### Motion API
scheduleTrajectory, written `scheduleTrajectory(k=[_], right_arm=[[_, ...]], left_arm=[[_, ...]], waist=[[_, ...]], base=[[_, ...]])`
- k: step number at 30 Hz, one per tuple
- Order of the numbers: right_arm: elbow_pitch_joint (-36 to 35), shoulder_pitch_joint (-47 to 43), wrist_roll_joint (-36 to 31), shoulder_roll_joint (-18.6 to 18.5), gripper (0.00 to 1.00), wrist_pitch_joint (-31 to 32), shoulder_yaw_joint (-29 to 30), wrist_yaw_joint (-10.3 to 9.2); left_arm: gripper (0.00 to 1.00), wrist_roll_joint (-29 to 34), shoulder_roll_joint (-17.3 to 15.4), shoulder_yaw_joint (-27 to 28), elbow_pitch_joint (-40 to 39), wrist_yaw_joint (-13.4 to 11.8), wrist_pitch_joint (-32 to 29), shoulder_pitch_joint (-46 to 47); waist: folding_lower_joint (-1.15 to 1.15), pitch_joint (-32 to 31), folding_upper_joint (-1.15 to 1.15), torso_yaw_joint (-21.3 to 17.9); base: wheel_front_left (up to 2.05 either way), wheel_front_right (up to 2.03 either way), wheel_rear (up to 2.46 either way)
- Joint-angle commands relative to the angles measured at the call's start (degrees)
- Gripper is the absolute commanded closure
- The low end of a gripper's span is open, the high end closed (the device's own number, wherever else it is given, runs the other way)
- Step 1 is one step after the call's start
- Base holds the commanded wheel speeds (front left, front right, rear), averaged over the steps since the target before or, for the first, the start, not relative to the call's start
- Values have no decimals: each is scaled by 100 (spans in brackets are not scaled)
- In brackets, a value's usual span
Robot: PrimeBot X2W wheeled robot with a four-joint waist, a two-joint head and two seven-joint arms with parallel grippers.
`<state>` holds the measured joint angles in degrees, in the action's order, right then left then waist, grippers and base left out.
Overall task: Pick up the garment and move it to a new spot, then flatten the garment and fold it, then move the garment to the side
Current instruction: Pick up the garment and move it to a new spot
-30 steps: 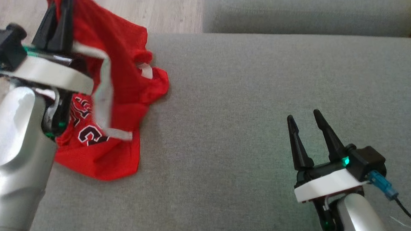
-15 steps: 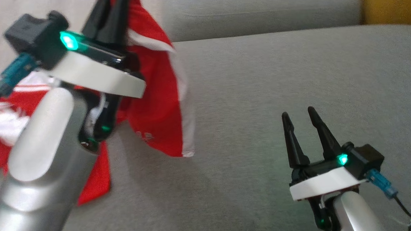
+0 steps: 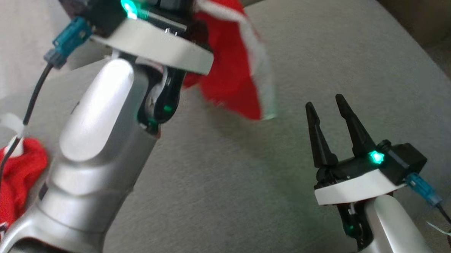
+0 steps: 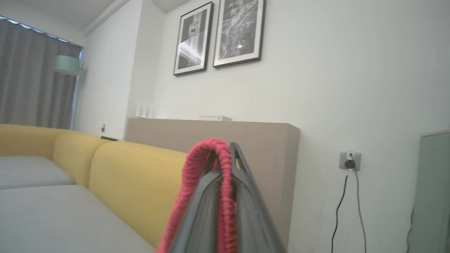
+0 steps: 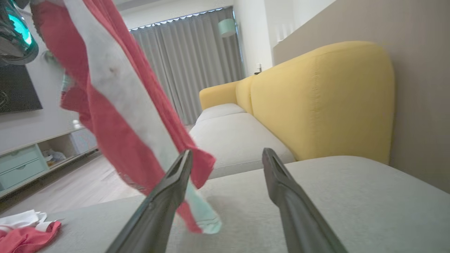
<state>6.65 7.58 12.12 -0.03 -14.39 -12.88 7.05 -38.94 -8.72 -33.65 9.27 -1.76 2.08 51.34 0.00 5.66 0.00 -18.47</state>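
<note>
Grey seat cushion point(image 3: 229, 202) taken as the reference.

- Right gripper point(image 3: 324, 101) sits low over the cushion's near right part. Its jaws are spread wide with nothing between them.
- Left forearm point(image 3: 97, 147) rises steeply above the cushion's left side.
- Left gripper point(image 4: 227, 149) is high above the cushion, jaws pinched tight on a fold of the red garment point(image 3: 230, 65). Red knit loops over one fingertip.
- The garment hangs from that grip over the cushion's middle, with a white trim band down one edge. Its lower tip is close above the cushion, just past the right gripper; cannot tell whether it touches.
- A red and white heap point(image 3: 10, 177) lies at the cushion's left edge. It is separate from the hanging cloth.
- Behind the cushion is the yellow backrest point(image 5: 316, 102).
- Farther back, two framed pictures point(image 4: 218, 35) hang on a white wall.
</note>
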Motion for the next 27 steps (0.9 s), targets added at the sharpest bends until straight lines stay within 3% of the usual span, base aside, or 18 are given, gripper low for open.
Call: scheduleTrajectory(k=[1, 6, 18, 20, 21, 27], right_arm=[[-248, 159, 85, 3, 0, -61, -131, 44], [-296, 123, 202, 3, 0, -61, -78, 44], [-273, 211, 237, 3, 0, -61, -12, 44], [-257, 230, 212, 3, 0, -61, -13, 44], [-246, 239, 196, 3, 0, -61, -14, 44], [-193, 248, 96, 3, 0, -61, 73, 44]], left_arm=[[100, -32, -97, 267, -47, 11, 93, 394], [100, -111, -147, 360, 349, 25, 297, 190], [100, 96, -831, 42, 1973, 419, 845, -1170], [58, 206, -884, -35, 2300, 439, 924, -1208], [0, 267, -898, -59, 2449, 419, 967, -1199], [0, 616, -878, -177, 3028, 365, 1191, -978]], waist=[[0, 140, 0, -354], [0, 295, 0, -304], [0, 604, 0, 208], [0, 636, 0, 307], [0, 645, 0, 350], [0, 616, 0, 613]], base=[[0, 0, 0], [0, 0, 0], [0, 0, 0], [0, 0, 0], [0, 0, 0], [0, 0, 0]])
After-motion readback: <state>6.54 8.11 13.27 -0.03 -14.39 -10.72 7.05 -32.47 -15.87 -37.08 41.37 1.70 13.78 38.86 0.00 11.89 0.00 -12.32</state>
